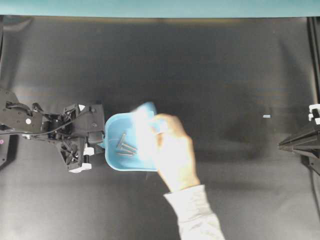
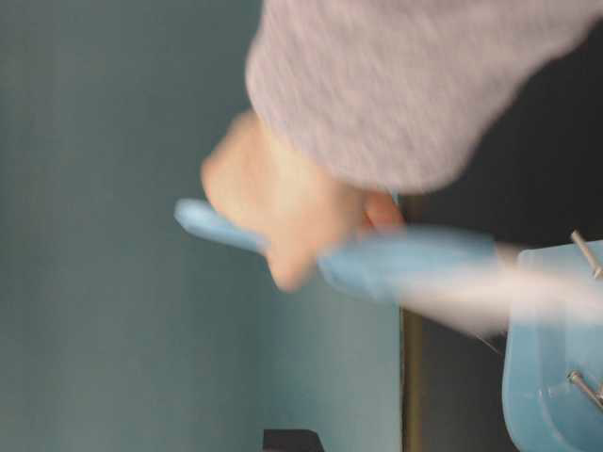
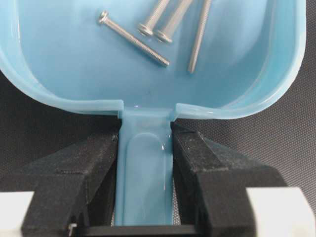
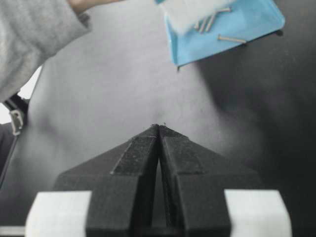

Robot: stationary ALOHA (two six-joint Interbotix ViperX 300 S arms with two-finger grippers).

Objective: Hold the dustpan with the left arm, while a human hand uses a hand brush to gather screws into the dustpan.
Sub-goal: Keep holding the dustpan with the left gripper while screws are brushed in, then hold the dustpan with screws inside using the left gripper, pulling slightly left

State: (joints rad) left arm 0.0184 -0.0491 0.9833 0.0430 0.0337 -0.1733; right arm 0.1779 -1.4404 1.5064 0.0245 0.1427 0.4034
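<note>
1. Black mat [image 1: 210,65] wide and bare above and to the right of the dustpan [image 1: 116,150]; one small pale chip [image 1: 266,116] far right, well apart from everything.
2. Dustpan left of centre, handle toward the left gripper [image 1: 95,147], open mouth toward the human hand [image 1: 175,155].
3. Seen from the left wrist: four screws [image 3: 163,34] inside the pan, near its back wall; dustpan handle [image 3: 147,168] clamped between both black fingers [image 3: 94,173], touching on each side.
4. Seen from the right wrist: right gripper [image 4: 158,129] with tips pressed together, holding nothing, well apart from the pan.
5. Hand brush [image 2: 405,264] gripped in the fist, blurred; white bristles [image 4: 190,11] over the pan mouth. Grey sleeve [image 1: 197,215] entering from the bottom edge.
</note>
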